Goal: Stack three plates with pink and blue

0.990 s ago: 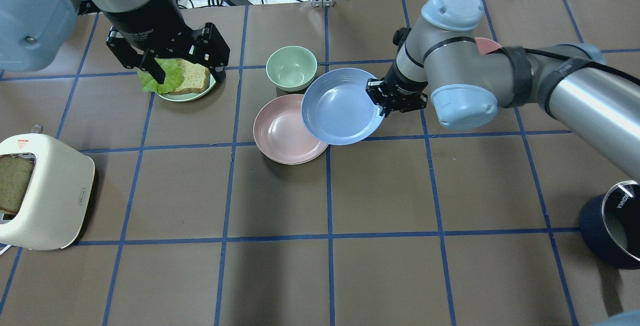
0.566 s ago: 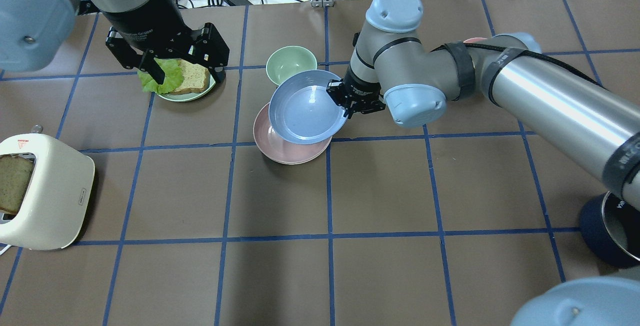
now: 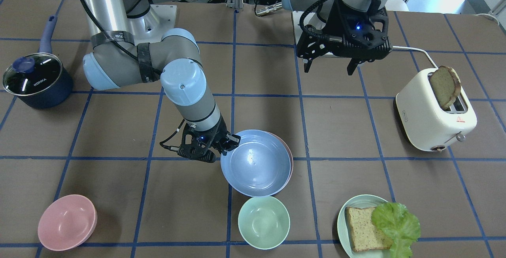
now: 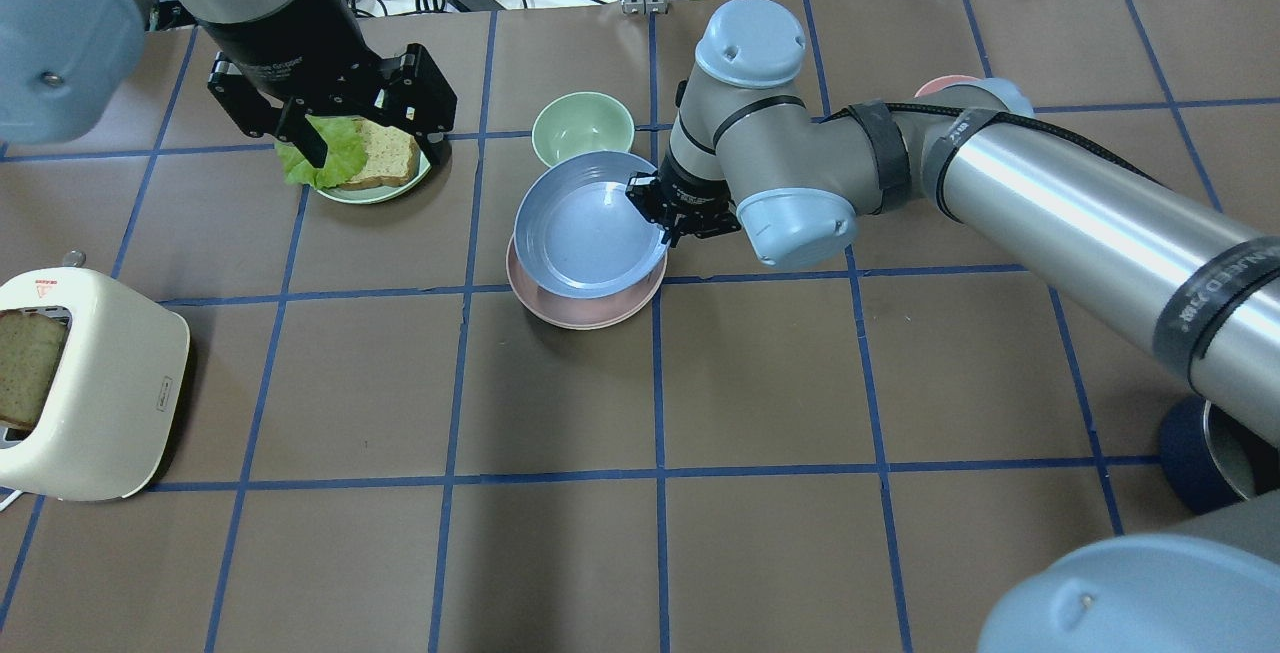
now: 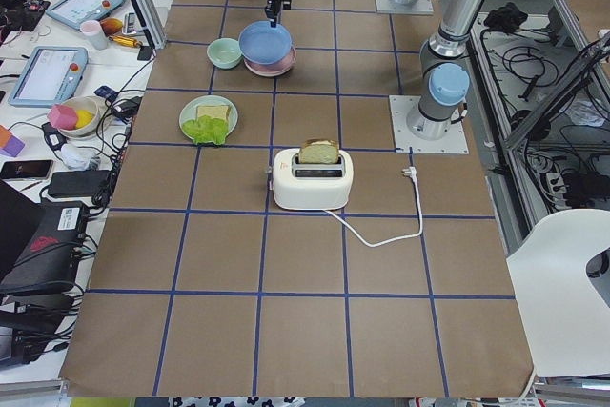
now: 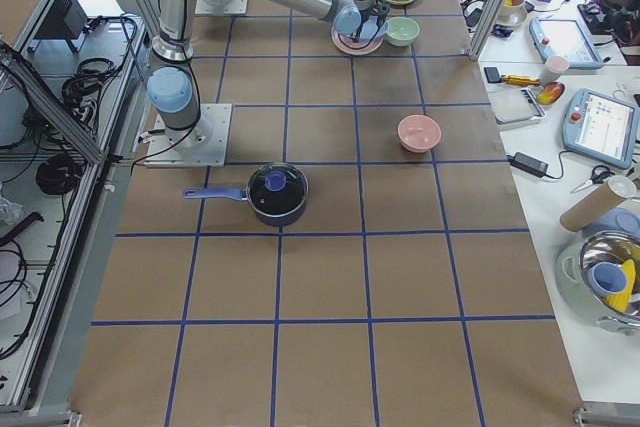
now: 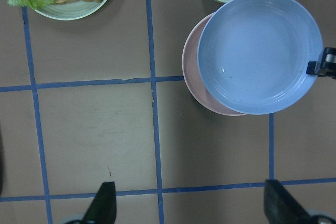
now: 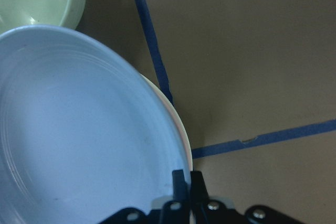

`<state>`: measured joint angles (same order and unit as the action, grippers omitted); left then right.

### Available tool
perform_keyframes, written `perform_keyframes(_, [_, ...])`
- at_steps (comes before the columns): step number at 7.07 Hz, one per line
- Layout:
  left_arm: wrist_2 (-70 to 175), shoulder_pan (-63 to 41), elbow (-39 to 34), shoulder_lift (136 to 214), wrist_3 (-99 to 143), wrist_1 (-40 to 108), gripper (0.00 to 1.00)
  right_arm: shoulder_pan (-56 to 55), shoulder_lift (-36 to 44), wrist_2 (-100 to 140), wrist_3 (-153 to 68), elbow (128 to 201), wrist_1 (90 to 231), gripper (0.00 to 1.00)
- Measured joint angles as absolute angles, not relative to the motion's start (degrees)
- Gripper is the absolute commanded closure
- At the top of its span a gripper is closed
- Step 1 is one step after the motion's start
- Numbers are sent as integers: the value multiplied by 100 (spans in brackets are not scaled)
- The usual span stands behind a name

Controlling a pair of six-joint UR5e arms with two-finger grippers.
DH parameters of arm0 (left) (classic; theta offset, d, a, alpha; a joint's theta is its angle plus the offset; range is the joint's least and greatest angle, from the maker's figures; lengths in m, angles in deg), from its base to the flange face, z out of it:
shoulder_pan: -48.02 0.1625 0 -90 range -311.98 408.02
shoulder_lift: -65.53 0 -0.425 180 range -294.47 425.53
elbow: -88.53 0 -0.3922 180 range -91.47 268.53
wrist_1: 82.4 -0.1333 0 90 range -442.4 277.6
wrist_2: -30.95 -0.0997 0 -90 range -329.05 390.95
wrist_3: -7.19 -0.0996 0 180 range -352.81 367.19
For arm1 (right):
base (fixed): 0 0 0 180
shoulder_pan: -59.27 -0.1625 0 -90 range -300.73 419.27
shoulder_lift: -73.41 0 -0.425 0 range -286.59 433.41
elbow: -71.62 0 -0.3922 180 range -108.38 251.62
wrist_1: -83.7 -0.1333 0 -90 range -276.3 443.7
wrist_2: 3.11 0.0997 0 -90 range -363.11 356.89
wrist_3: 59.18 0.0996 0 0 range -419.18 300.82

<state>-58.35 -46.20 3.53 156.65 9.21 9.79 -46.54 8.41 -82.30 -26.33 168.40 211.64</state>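
Observation:
My right gripper is shut on the right rim of the light blue plate. It holds the plate over the pale pink plate, which lies on the table with only its rim showing. The front view shows the same grip, with the blue plate almost covering the pink plate. I cannot tell whether the two plates touch. My left gripper is open and empty, held high over the far left. No cream-white plate shows clearly.
A mint-green bowl stands just beyond the plates. A pale green plate with bread and lettuce is at the far left. A cream toaster holding bread is at the near left. A pink bowl and a dark blue pot stand on the right side.
My right gripper has carried the blue plate leftward, from beside the pink plate to nearly centred over it. The left arm has not moved.

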Motion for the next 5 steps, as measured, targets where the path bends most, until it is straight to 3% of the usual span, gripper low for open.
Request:
perform_keyframes(1, [-5835,-4620,349,15663,921,979,0,-4685,893,-8227,-2542,16857,21202,1])
perform_keyframes(5, [-5835,-4619,345,15659,922,987,0,-4341,865,-8695,-3472,16648,21116,0])
